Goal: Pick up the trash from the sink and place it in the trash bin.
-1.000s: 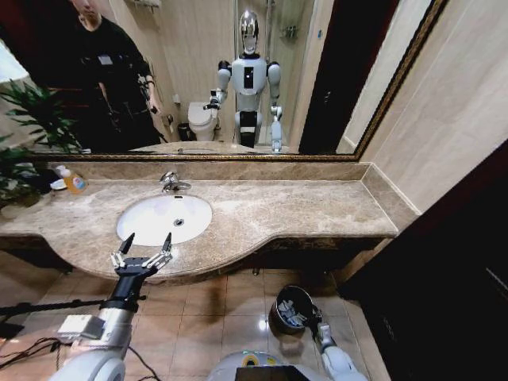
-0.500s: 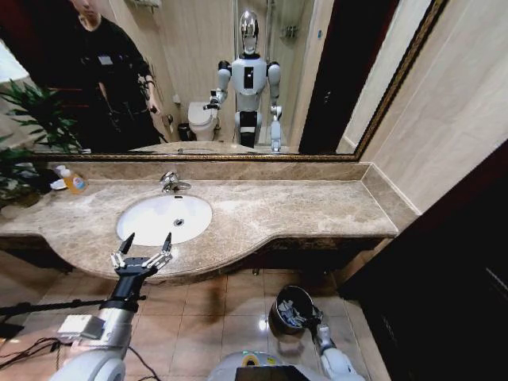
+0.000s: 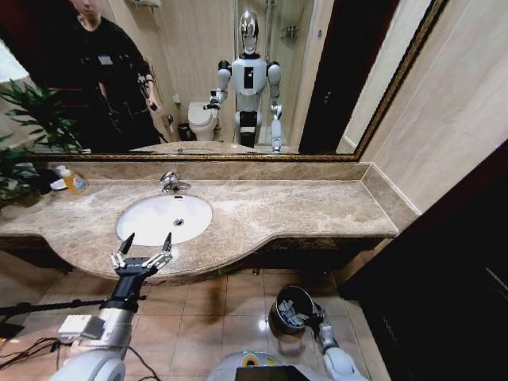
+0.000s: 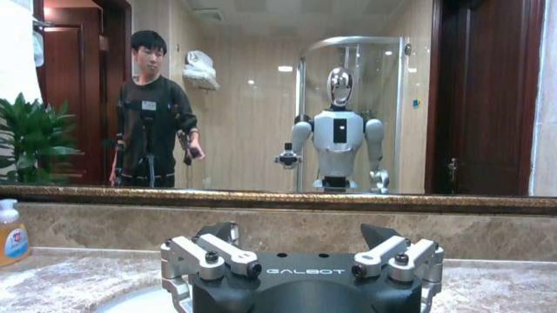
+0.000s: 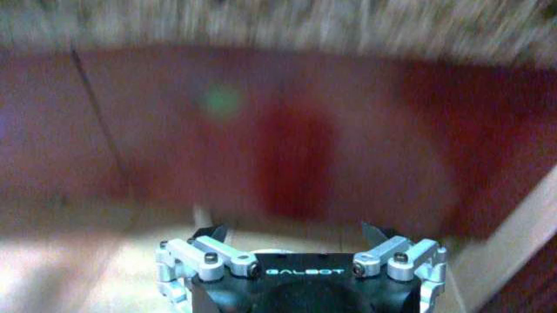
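Left pincer spread at sink edge, right pincer low by the bin.

Left pincer hovers over the front lip of the table, just in front of the sink, fingers wide apart, nothing between them. Sink bowl looks bare white around the drain. Trash bin stands on the floor tiles below the table, white trash lying inside it. Right pincer sits at the bin's rim, touching or just beside it, can't tell which; in the right wrist view its fingers are spread and hold nothing. Orange bottle stands at the table's far left, well apart from the sink.
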Controlling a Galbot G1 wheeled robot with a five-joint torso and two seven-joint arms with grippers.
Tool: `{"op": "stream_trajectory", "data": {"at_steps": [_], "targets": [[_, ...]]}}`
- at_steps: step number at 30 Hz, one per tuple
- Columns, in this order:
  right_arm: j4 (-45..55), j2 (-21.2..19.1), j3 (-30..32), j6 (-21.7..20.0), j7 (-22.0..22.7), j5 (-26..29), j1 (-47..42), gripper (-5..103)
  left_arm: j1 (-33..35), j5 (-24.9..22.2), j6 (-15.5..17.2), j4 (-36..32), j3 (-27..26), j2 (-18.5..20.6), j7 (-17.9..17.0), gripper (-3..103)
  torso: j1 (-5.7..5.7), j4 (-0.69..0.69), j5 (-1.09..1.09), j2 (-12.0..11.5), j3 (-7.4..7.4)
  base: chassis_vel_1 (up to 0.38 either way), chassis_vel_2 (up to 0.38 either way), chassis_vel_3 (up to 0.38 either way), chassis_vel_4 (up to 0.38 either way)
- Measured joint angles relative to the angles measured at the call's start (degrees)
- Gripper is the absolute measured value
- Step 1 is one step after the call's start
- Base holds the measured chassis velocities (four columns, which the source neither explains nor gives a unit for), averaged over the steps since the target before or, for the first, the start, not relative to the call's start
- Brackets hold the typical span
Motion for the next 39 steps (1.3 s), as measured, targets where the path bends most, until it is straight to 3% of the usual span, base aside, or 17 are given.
{"op": "stream_trajectory", "data": {"at_steps": [8, 16, 22, 33, 39], "targets": [[26.56, -4.98, 3.44, -3.95, 1.47, 11.90, -8.59, 100, 0.00, 0.00, 0.00, 0.00, 0.00, 0.00, 0.00, 100, 0.00, -0.01, -0.01, 0.00, 0.00, 0.000, 0.000, 0.000, 0.000], [45.23, -6.17, 7.39, -8.09, 3.33, 14.85, -13.49, 100, 0.00, 0.00, 0.00, 0.00, 0.00, 0.00, 0.00, 100, 0.00, 0.00, 0.00, 0.00, 0.00, 0.000, 0.000, 0.000, 0.000], [57.83, -6.58, 10.30, -13.56, 4.94, 16.96, -15.52, 100, 0.00, 0.00, 0.00, 0.00, 0.00, 0.00, 0.00, 100, 0.00, -0.01, -0.01, 0.00, 0.00, 0.000, 0.000, 0.000, 0.000], [63.01, -6.98, 11.18, -18.98, 7.30, 14.18, -12.68, 100, 0.00, 0.00, 0.00, 0.00, 0.00, 0.00, 0.00, 100, 0.00, 0.00, 0.00, 0.00, 0.00, 0.000, 0.000, 0.000, 0.000], [62.73, -6.67, 10.94, -19.22, 7.22, 13.15, -12.86, 100, 0.00, 0.00, 0.00, 0.00, 0.00, 0.00, 0.00, 100, 0.00, 0.00, 0.00, 0.00, 0.00, 0.000, 0.000, 0.000, 0.000]]}}
